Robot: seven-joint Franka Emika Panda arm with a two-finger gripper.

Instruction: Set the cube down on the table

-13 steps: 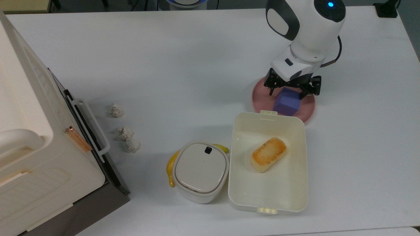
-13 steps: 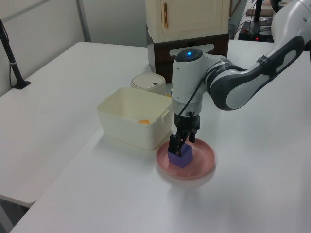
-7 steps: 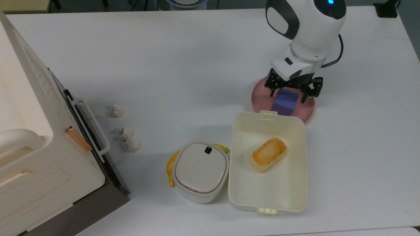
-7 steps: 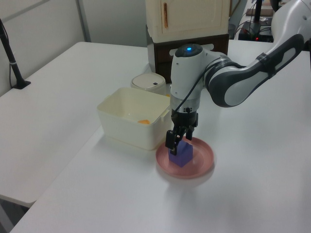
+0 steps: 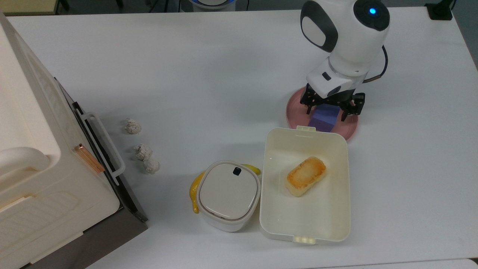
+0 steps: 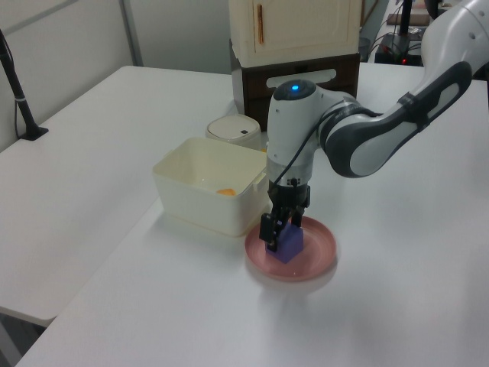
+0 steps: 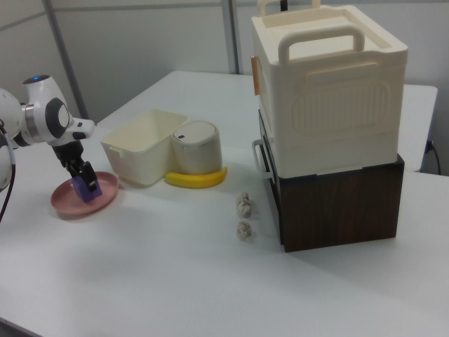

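Note:
The blue-purple cube (image 5: 323, 117) (image 6: 287, 245) (image 7: 90, 188) rests on a pink plate (image 5: 349, 125) (image 6: 317, 245) (image 7: 66, 200) on the white table (image 5: 224, 74). My gripper (image 5: 325, 111) (image 6: 276, 233) (image 7: 83, 175) is low over the plate and open. One black finger stands on each side of the cube, whose upper part lies between them. The white wrist hides the far part of the plate in the top view.
A cream tray (image 5: 269, 209) holding a toasted bread piece (image 5: 305, 176) touches the plate's near edge. Beside it stand a lidded white container (image 5: 228, 194) and a banana (image 5: 193, 192). Three white lumps (image 5: 143, 152) lie near a large cream box (image 5: 37, 168) at the top view's left.
The gripper has stayed at about the same height around the cube. The cube has turned slightly to line up between the fingers, and the plate has shifted a little.

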